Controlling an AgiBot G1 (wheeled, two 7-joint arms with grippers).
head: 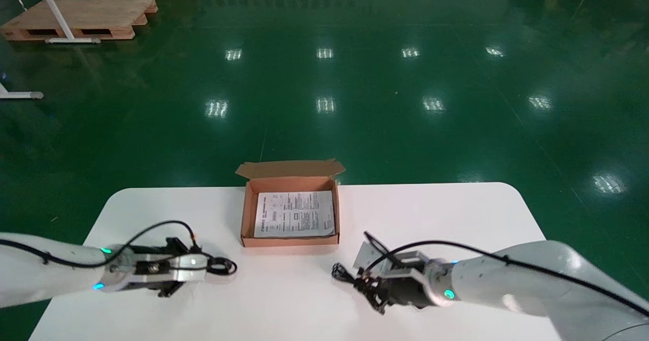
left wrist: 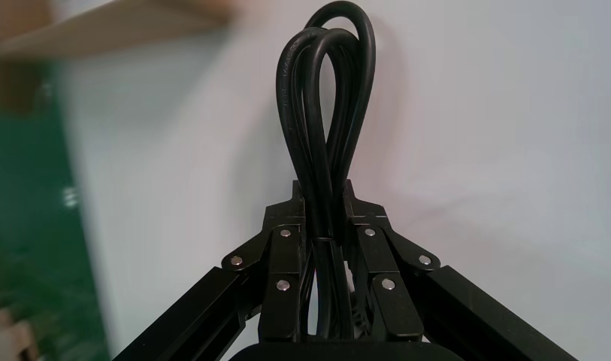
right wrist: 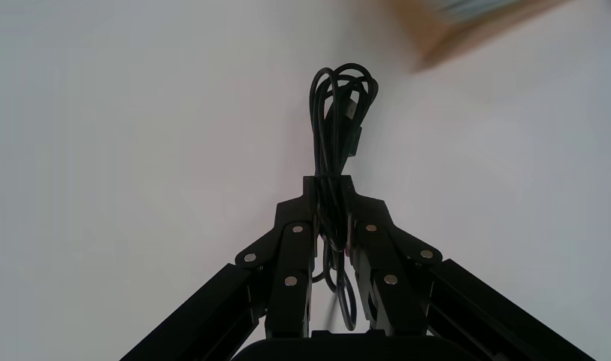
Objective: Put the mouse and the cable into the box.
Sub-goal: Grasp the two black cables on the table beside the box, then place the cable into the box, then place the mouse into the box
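Both grippers sit over middle of rounded white table in head view. Left gripper, near-left, lies low and tilted steeply down, pointing right, jaws clamped on thick black looped rubber cable; loop sticks out past tips toward centre. Right gripper, near-right, points left, jaws shut on thin black bundled cord. Open brown cardboard box stands btw them, farther back at centre, flap up on far side, w/ only printed white paper leaflet inside. Judging by that, nothing packed yet: both cords gripped, carry to box and release left to do. No mouse visible in any view, can't say where it is

Left wrist view: left gripper pinches thick cable along its length, doubled loop reaching beyond tips over white top; can't tell if it touches table. Blurred box edge shows beyond

Right wrist view: right gripper closed tight on thin cord, coil bunched just past tips, one strand trailing back btw fingers. Box corner blurred, near but apart
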